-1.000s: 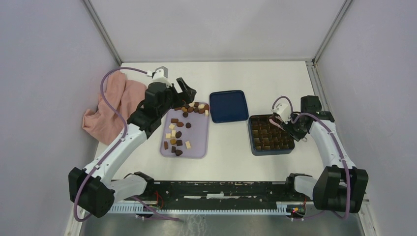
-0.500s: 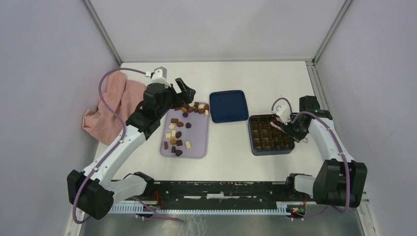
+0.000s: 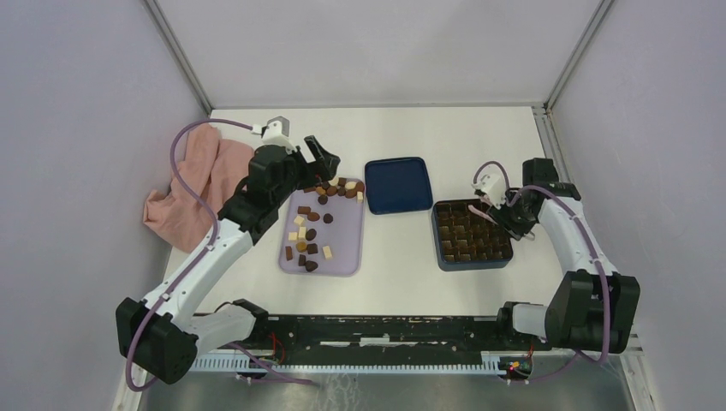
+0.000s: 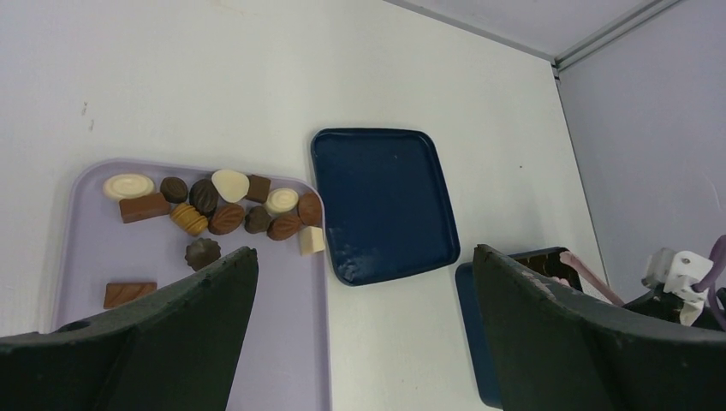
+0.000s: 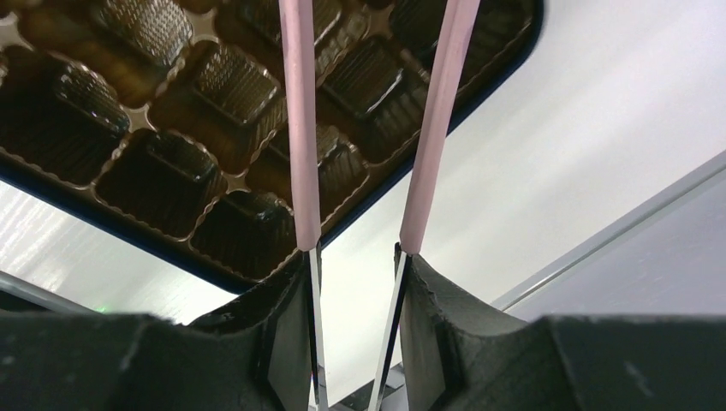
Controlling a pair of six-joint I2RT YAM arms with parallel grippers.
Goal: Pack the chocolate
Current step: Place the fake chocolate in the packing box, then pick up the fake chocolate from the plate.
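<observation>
Several pieces of chocolate, dark, mid brown and cream, lie loose on the lilac tray; a cluster sits at its far end. My left gripper hovers above that far end, wide open and empty. The dark blue box with brown compartments stands on the right. My right gripper is over the box's far right part, shut on pink-tipped tweezers. The tweezer arms stand apart over the compartments, and their tips are in view.
The box's dark blue lid lies flat between tray and box. A pink cloth is bunched at the left wall. Grey walls enclose the table on three sides.
My right gripper has shifted a little to the right and away over the box, with the tweezers in it. The left arm has hardly moved.
</observation>
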